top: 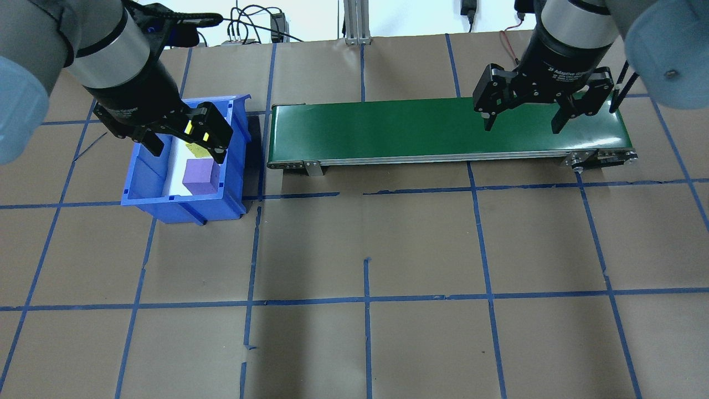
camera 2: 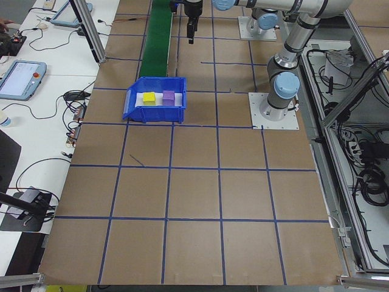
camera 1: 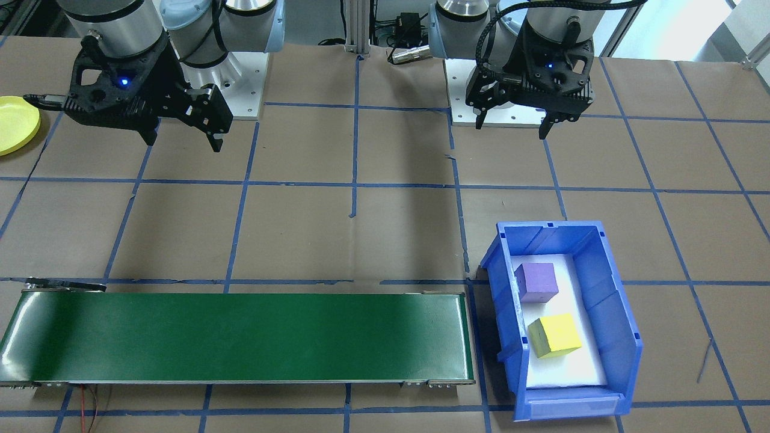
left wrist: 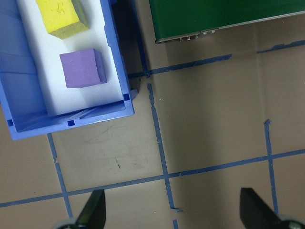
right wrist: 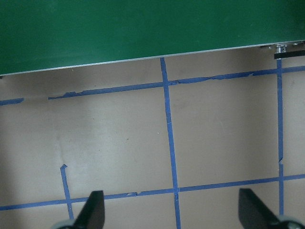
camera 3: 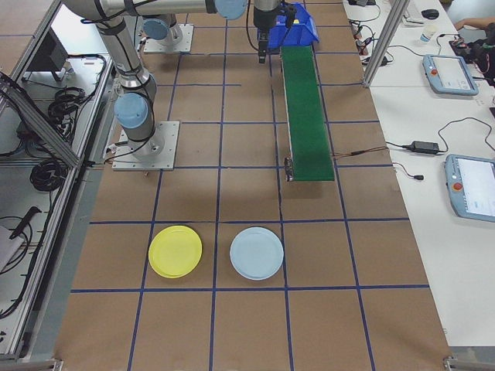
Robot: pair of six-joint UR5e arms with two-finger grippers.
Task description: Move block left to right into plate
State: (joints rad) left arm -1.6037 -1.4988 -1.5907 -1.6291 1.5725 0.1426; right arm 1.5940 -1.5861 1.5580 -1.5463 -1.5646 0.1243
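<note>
1. surface: brown paper table (top: 365, 238) gridded with blue tape; green conveyor belt (camera 1: 240, 337) lower left of front view.
2. blue bin (camera 1: 619, 337) lower right holds purple block (camera 1: 537, 281) and yellow block (camera 1: 556, 335).
3. yellow plate (camera 3: 175, 250) lower left of right-side view, beside a pale blue plate (camera 3: 257, 253).
4. left gripper (camera 1: 514, 123) and right gripper (camera 1: 183, 141): jaws spread, empty.
5. room: desks with tablets and cables along the side views' outer edges.

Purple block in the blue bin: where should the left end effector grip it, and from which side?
From straight above, closing on two opposite vertical faces of the purple block. It sits flat in the blue bin, whose tall walls block a sideways approach. Probably pinch the faces toward the bin's long walls, since the yellow block lies close along the bin. The left end effector is open.
</note>
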